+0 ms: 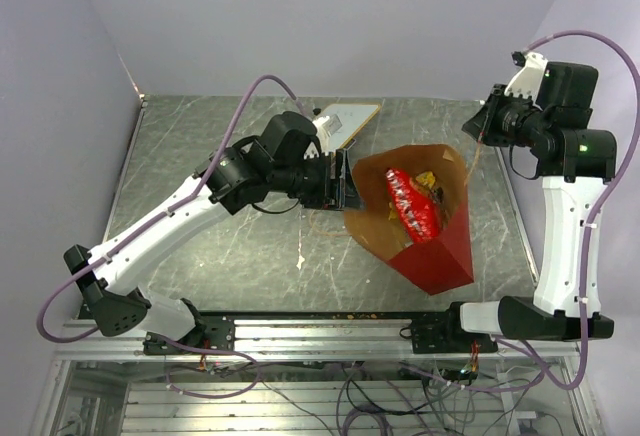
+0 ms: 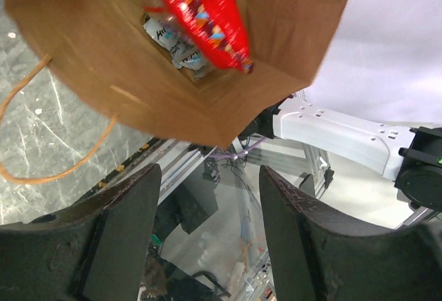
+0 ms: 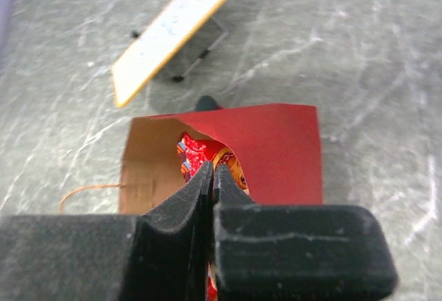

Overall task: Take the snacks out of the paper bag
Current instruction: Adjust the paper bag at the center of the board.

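Observation:
The paper bag [image 1: 440, 256], red outside and brown inside, sits right of the table's middle with its mouth open up and to the left. A glossy red chip bag [image 1: 412, 206] and a yellow packet [image 1: 428, 181] lie inside. My left gripper [image 1: 345, 181] is open and empty, just outside the bag's left rim. The left wrist view looks into the bag [image 2: 83, 52] past the open gripper [image 2: 210, 173]: the chip bag [image 2: 200, 11] lies over white and blue packets [image 2: 176, 42]. My right gripper [image 1: 478, 124] is shut on one of the bag's cord handles, raised at the back right. In its wrist view the gripper [image 3: 214, 170] points at the bag [image 3: 276, 149] and chip bag [image 3: 190, 150].
A white board [image 1: 345, 121] with scribbles stands behind the bag; it also shows in the right wrist view [image 3: 173, 32]. A tan cord handle [image 2: 41, 170] trails on the table left of the bag. The metal rail [image 1: 330, 331] runs along the near edge.

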Controlling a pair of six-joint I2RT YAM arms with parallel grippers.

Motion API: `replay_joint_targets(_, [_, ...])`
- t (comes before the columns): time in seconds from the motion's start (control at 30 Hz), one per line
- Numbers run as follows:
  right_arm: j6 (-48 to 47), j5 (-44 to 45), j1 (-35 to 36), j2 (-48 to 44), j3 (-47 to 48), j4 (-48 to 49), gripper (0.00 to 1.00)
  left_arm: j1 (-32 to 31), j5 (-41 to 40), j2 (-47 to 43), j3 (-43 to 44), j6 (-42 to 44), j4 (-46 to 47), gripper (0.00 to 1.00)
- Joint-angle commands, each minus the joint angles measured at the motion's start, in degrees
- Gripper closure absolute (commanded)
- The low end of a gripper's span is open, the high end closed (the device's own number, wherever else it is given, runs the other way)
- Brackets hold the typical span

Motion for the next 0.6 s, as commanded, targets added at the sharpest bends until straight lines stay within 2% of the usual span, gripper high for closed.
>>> replay_joint_targets(0.0, [-1.7,-20.1,-0.2,-1.9,-3.1,9.2,1.0,-0.4,-2.1,-0.4,2.8,3.3,-1.8,0.28])
replay_joint_targets(0.1, [0.8,-30.1,0.1,-4.3,-10.2,12.2,1.0,-0.4,-1.8,-1.3,2.7,4.9,-0.5,0.18])
replay_joint_targets(0.17, [2.1,-29.7,0.1,-5.9,-12.9,13.0,1.0,-0.4,-1.5,-1.4,2.2,5.4,0.6,0.13])
replay_joint_targets(0.3, [3.9,-29.3,0.1,-6.9,-14.1,14.2,1.0,-1.2,0.0,-0.7,-1.8,6.2,6.4,0.11])
replay_joint_targets(0.43, [3.5,-29.8,0.2,-5.5,-12.7,12.2,1.0,-3.7,-5.9,2.9,-0.4,8.5,7.2,0.15])
replay_joint_targets(0.5, [3.3,-28.1,0.1,-5.2,-11.5,11.0,1.0,-4.1,-9.8,4.8,0.0,6.3,5.3,0.22])
replay_joint_targets(0.57, [3.5,-26.7,0.1,-4.8,-10.5,10.0,1.0,-4.1,-12.2,5.6,-2.3,1.9,5.8,0.24])
